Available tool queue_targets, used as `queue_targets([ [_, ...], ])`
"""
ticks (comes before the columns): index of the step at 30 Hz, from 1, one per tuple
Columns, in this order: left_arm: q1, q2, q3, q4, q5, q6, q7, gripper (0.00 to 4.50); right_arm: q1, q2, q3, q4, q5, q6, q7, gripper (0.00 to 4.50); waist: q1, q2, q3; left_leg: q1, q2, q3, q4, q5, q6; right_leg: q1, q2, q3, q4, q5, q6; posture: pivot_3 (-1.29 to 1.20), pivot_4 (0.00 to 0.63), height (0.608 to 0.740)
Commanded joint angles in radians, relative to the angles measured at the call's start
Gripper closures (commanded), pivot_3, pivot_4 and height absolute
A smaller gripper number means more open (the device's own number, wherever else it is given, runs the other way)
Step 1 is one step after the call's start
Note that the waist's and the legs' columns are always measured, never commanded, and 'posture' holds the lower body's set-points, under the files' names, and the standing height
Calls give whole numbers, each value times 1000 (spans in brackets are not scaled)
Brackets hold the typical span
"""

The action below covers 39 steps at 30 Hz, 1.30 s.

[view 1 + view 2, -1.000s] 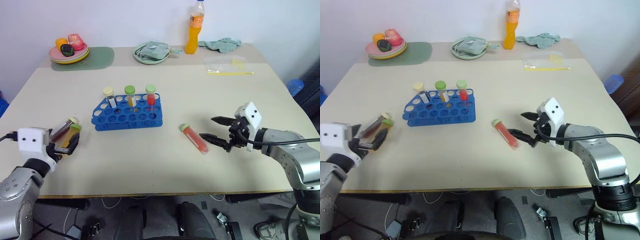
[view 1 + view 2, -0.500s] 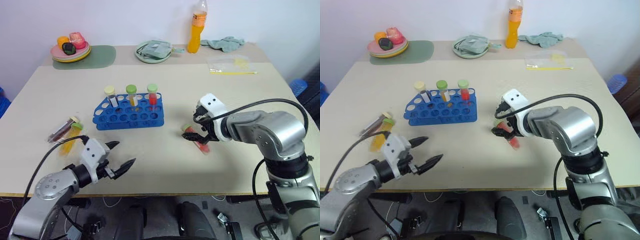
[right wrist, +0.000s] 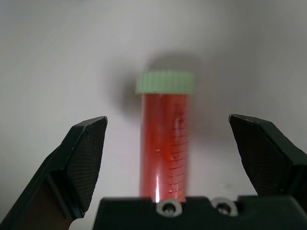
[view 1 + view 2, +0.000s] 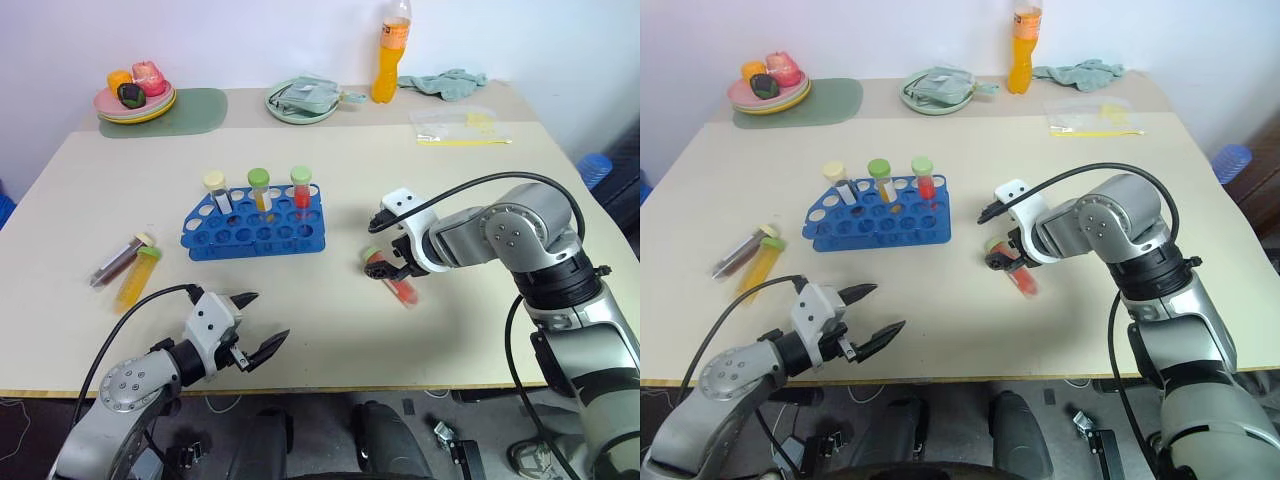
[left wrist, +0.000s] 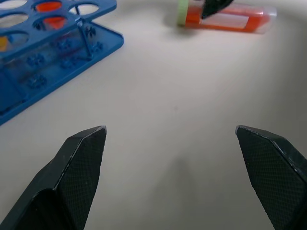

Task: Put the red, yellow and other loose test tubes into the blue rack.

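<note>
Your right gripper [image 4: 385, 262] hangs directly over the red tube [image 4: 390, 277], which lies flat on the desk [image 4: 480, 200] toward the right of its middle, just off the right end of the blue rack [image 4: 255, 225]. Its jaws are spread wide and hold nothing. In the right wrist view the tube sits centred between the two fingers [image 3: 84, 163], its green cap pointing away from the wrist, so its long axis runs along the line of the gripper rather than across the gap. That is what the coming move turns on: the fingers straddle the tube's sides, so a straight descent should bracket the body just behind the cap. I cannot tell whether any fingertip touches the tube yet.

Your left gripper [image 4: 255, 330] is near the front edge of the desk, left of centre, its jaws also released and empty, pointing across toward the red tube. The yellow tube [image 4: 135, 280] and the dark red-brown tube [image 4: 120, 260] lie side by side near the left edge, off the left end of the rack, caps toward the back of the desk. Your left arm is the nearer one for those two.

The rack already carries three capped tubes upright in its back row; most holes are free.
</note>
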Motion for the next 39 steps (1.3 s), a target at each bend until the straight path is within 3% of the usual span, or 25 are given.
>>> queue_targets([
  [1,4,-11,-6,-31,5,-30,6,18,-45,6,4,22,108,6,-117,247,-1,0,0,0,0,0,0,0,0,0,0,0,0,0,0,0,150,740],
  [3,6,-16,-11,-32,8,-33,8,0,-41,14,5,44,144,6,-185,856,-2,0,0,0,0,0,0,0,0,0,0,0,0,0,0,0,150,740],
  [8,9,-22,-10,-33,10,-37,8,0,-46,30,-9,48,260,6,-319,3417,-2,0,0,0,0,0,0,0,0,0,0,0,0,0,0,0,150,740],
  [9,9,-21,-9,-31,11,-38,6,0,-52,29,-13,51,293,6,-340,3739,-2,0,0,0,0,0,0,0,0,0,0,0,0,0,0,0,150,740],
  [12,9,-19,-7,-27,14,-41,4,0,-52,20,-27,52,390,6,-383,3774,-2,0,0,0,0,0,0,0,0,0,1,0,0,0,0,0,150,740],
  [14,10,-20,3,-22,16,-43,10,0,-19,32,-88,-69,406,-28,-301,3774,-2,0,0,0,0,0,0,0,0,0,1,0,0,0,0,0,150,740],
  [16,12,-26,27,-15,13,-44,24,0,40,18,-135,-290,298,-198,-120,3774,-1,1,0,-1,0,0,0,0,0,0,1,0,0,0,0,0,150,740],
  [19,21,-59,94,16,-4,-56,62,0,183,-20,-125,-484,-32,-686,279,3774,0,1,0,-2,1,-1,0,0,1,-1,2,-1,-1,0,1,0,150,740],
  [23,-11,-137,191,111,6,-103,158,0,302,178,-71,-328,-305,-1103,426,3774,-8,-1,-1,3,1,0,1,0,1,4,2,-2,-1,0,2,0,150,740],
  [29,-59,-170,215,147,27,-143,201,0,303,480,35,85,-671,-1519,452,3774,-26,-1,-1,11,1,0,0,2,0,9,3,0,2,1,1,0,150,740],
  [39,-9,-170,195,66,-19,-122,165,0,306,611,-52,308,-784,-1690,496,3774,-26,-1,-1,10,1,0,-1,3,-2,7,0,0,3,1,1,0,150,740],
])
